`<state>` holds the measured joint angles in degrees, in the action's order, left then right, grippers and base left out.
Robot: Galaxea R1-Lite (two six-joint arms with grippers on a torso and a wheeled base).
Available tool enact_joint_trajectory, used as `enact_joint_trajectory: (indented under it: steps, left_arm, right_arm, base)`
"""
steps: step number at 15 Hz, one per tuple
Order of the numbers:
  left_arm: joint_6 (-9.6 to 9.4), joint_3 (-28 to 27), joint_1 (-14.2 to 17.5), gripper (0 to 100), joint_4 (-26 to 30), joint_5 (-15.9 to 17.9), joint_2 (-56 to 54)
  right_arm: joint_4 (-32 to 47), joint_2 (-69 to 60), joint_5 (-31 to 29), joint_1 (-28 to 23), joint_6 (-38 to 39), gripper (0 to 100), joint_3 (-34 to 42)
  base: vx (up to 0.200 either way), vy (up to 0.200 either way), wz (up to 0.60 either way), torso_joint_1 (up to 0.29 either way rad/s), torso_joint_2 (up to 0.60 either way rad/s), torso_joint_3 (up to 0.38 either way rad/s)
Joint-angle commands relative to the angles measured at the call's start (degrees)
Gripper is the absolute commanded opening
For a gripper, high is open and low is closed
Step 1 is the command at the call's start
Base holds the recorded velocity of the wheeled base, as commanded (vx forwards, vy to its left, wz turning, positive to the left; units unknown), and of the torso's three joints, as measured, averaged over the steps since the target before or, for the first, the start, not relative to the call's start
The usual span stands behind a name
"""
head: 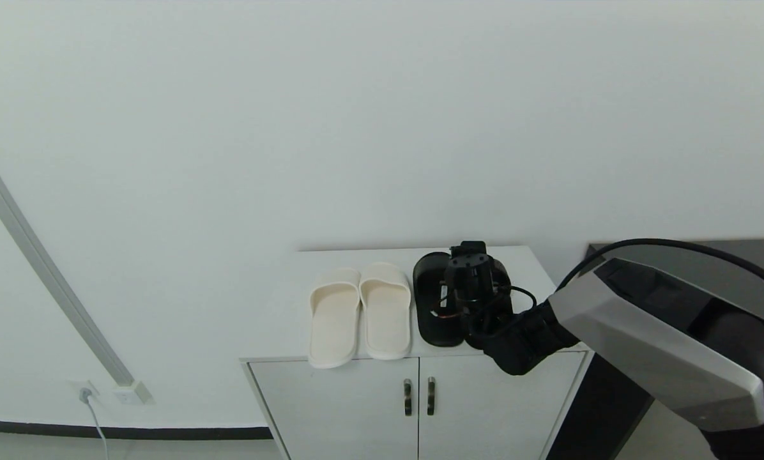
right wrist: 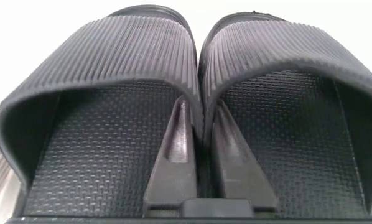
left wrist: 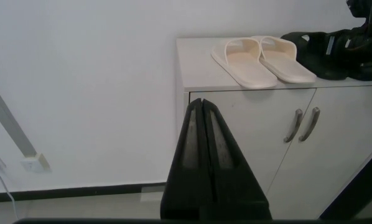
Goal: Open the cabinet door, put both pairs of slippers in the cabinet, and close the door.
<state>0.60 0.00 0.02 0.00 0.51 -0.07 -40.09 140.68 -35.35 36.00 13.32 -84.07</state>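
On the cabinet top, the left pair of slippers lies just beside the right pair

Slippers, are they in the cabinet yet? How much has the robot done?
Nothing is finished yet. The doors are shut, and the white slippers and black slippers both sit on the cabinet top. In hand: the right gripper pinches the black slippers together by their inner sides. Left to do: open a door, put both pairs inside, close it.
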Motion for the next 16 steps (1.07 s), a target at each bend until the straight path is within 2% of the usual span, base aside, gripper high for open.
enact_joint_trajectory:
  steps: [1,3,6,10,12,13,16]
  left_arm:
    - [0.02,0.0,0.0,0,0.0,0.0,0.1]
    - [-0.07,0.0,0.0,0,0.0,0.0,0.1]
    - [-0.07,0.0,0.1,0,0.0,0.0,0.1]
    - [-0.07,0.0,0.0,0,0.0,0.0,0.1]
    - [-0.07,0.0,0.0,0,0.0,0.0,0.1]
    - [0.02,-0.1,0.1,0,0.0,0.0,0.1]
    - [0.11,0.0,0.0,0,0.0,0.0,0.1]
  right_arm:
    - [0.0,-2.4,-0.1,0.1,-0.1,0,1.5]
    - [-0.2,-6.4,0.0,0.7,-0.8,0,4.7]
    - [-1.0,-16.9,2.3,2.6,-1.6,0,15.0]
    - [-4.9,-34.2,13.2,6.9,-1.6,0,35.1]
    - [-6.6,-39.7,17.6,8.5,-1.6,0,41.6]
    - [-6.9,-45.2,22.1,10.0,-1.7,0,47.1]
    - [-5.6,-52.3,28.1,12.5,-2.1,0,52.2]
  base:
    - [0.0,0.0,0.0,0.0,0.0,0.0]
    - [0.0,0.0,0.0,0.0,0.0,0.0]
    - [0.0,0.0,0.0,0.0,0.0,0.0]
    - [0.0,0.0,0.0,0.0,0.0,0.0]
    - [0.0,0.0,0.0,0.0,0.0,0.0]
    - [0.0,0.0,0.0,0.0,0.0,0.0]
    - [0.0,0.0,0.0,0.0,0.0,0.0]
